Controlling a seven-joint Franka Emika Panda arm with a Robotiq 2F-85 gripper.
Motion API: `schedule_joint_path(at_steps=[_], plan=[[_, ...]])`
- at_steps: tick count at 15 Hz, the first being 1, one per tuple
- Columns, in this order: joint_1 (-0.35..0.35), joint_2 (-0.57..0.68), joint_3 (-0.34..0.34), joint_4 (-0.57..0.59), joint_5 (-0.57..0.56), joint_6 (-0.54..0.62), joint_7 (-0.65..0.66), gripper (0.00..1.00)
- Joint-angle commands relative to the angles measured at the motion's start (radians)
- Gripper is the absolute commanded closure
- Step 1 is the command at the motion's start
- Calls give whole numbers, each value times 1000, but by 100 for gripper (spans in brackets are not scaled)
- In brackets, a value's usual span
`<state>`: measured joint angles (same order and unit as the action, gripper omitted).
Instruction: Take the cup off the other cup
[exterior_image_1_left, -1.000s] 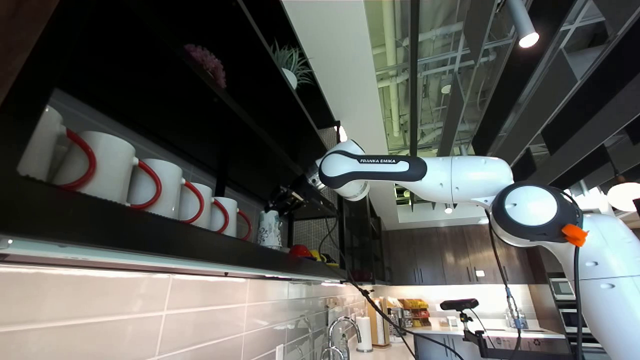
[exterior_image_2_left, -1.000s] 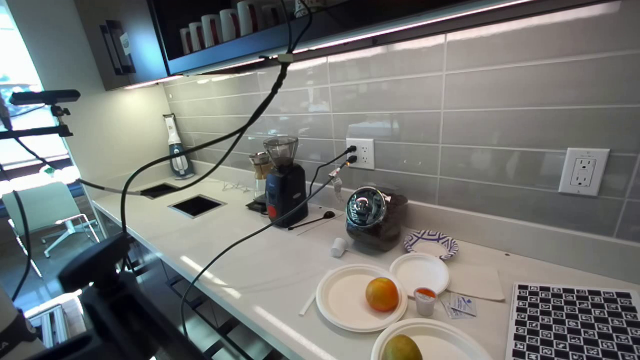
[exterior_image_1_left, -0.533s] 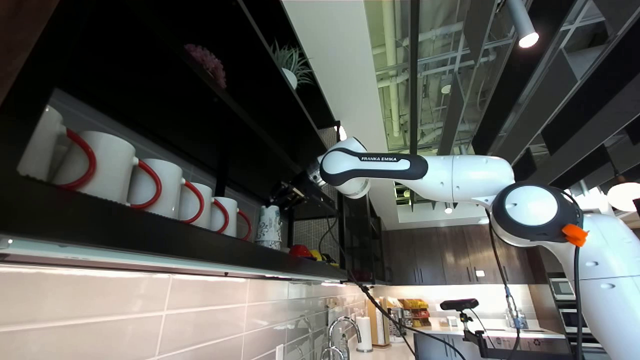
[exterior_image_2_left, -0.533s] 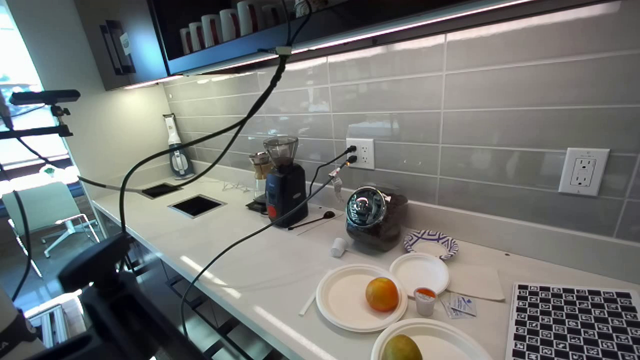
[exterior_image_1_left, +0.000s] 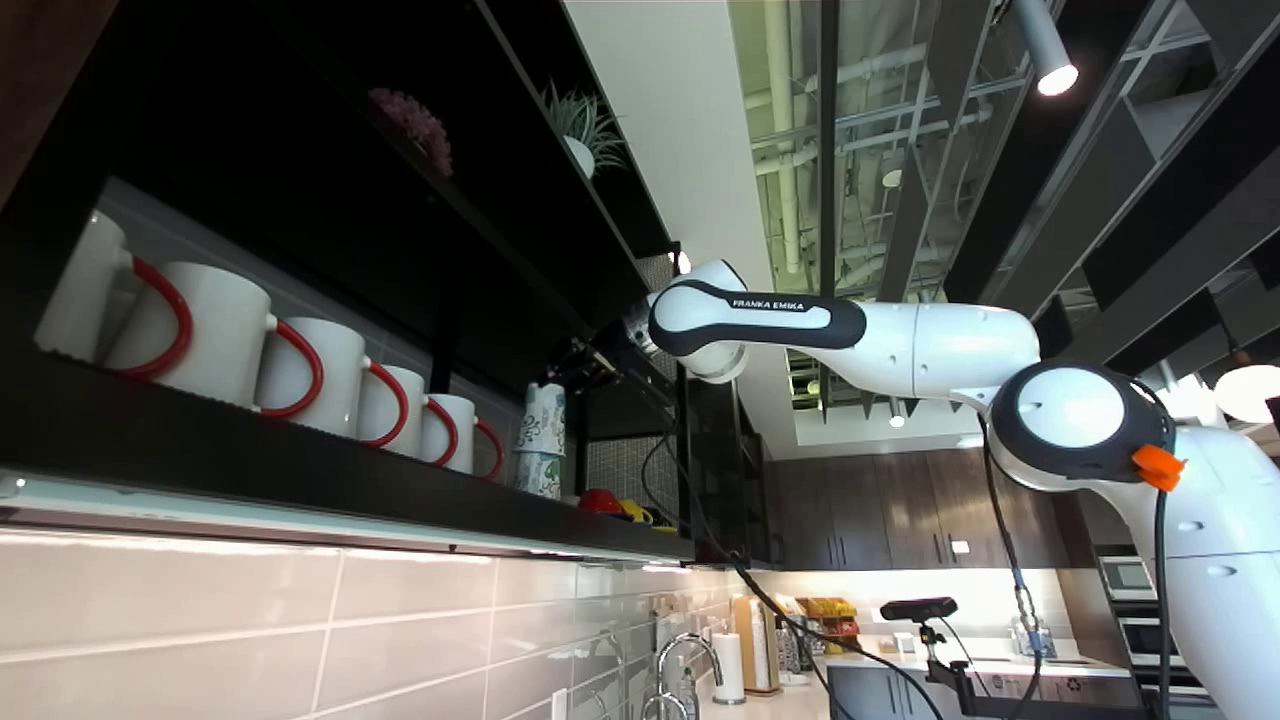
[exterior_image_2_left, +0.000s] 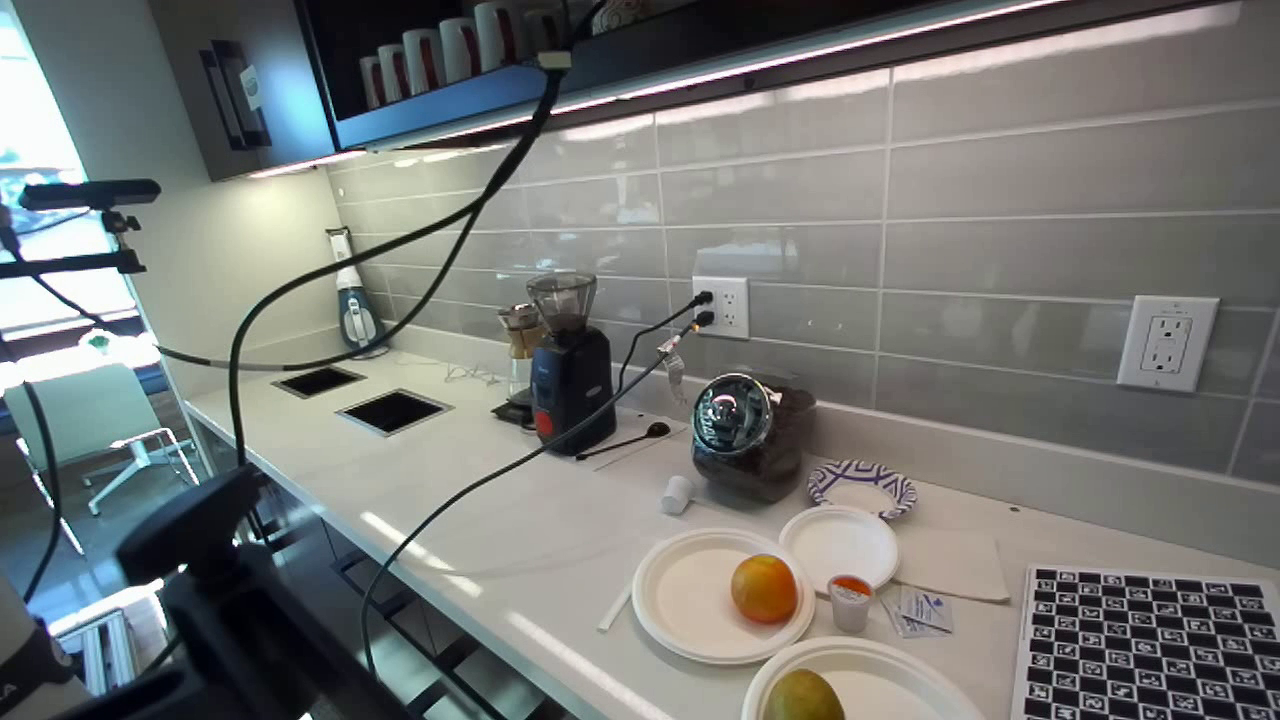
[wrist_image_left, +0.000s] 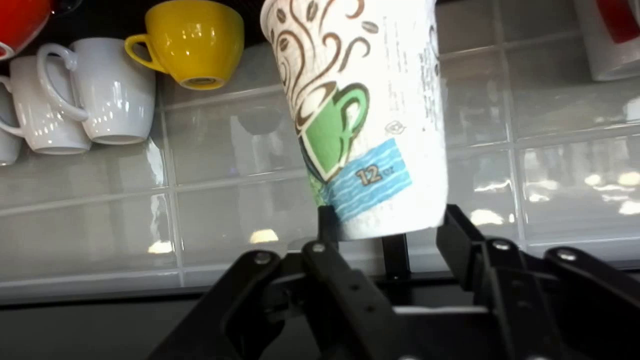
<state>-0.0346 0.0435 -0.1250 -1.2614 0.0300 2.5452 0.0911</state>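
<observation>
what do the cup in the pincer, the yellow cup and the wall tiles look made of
The held cup is probably paper, rather matte: no sharp shine, and its pattern and lettering look printed on. The yellow cup seems to be glazed ceramic, as sharp highlights sit on its smooth surface. The wall tiles look glossy, showing bright reflections; ceramic or glass, I can't tell which.

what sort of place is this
Probably a kitchen, perhaps an office one: what looks like a coffee grinder stands on a long white counter, white mugs with red handles line a dark shelf, and there are dark wall cabinets behind.
</observation>
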Motion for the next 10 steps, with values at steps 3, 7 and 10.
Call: schedule_joint_path(at_steps=[3, 7, 10], plan=[[8, -30, 5, -3, -3, 43, 7, 64], [6, -37, 0, 1, -4, 58, 13, 67], [-3, -42, -8, 5, -2, 69, 19, 68]])
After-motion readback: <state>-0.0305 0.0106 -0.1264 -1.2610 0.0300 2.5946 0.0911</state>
